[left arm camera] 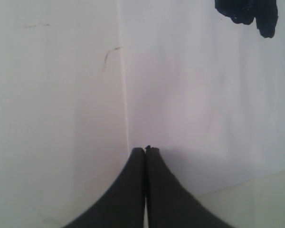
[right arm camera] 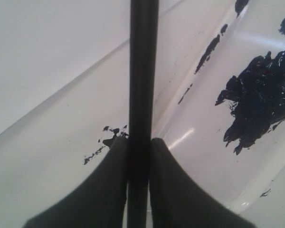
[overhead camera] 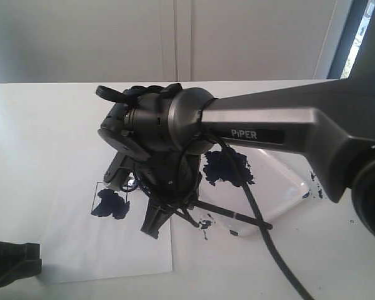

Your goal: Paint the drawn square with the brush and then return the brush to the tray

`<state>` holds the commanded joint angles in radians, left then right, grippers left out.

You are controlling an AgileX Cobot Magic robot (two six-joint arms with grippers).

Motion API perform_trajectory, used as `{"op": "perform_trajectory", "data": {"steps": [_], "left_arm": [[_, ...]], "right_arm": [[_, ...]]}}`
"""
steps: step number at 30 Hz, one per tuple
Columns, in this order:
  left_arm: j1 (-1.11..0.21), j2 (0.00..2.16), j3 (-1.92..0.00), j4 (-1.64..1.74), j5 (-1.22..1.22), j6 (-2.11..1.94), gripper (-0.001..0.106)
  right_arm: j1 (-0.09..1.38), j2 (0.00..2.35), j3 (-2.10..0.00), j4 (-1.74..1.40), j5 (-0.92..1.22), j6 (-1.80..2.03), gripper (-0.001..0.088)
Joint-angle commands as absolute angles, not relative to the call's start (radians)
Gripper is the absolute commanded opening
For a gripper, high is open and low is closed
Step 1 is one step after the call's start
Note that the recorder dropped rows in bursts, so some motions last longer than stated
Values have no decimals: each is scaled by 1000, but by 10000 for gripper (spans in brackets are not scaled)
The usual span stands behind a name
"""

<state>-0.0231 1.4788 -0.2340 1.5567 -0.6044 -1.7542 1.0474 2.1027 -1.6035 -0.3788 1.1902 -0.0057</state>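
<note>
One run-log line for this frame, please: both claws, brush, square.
right claw: shut on brush, at tray rim | left claw: shut, empty, by paper | drawn square: smeared blue

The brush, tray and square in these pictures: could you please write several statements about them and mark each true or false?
1. The right gripper is shut on the brush. True.
2. The left gripper holds a second brush. False: its jaws are shut on nothing.
3. The square is smeared blue. True.
4. The tray is spotless. False: it bears a dark blue blotch.
5. The square is drawn on the tray. False: it is drawn on the paper beside the tray.
</note>
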Motion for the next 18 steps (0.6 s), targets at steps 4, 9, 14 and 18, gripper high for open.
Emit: {"op": "perform_trajectory", "data": {"steps": [4,9,14,18], "left_arm": [[-23,1479,-234,1555,-604,-1754,0],[-23,1479,-234,1555,-604,-1756,0],[-23,1479,-234,1555,-604,-1756,0],[-23,1479,-234,1555,-604,-1756,0]], "right_arm": [[1047,2084,-1604,-309,1215,-57,0],[1047,2077,-1604,-290,1221,-90,0],[1047,2076,-1604,-270,1221,-102,0],[1047,2076,-1604,-290,1221,-103,0]]}}
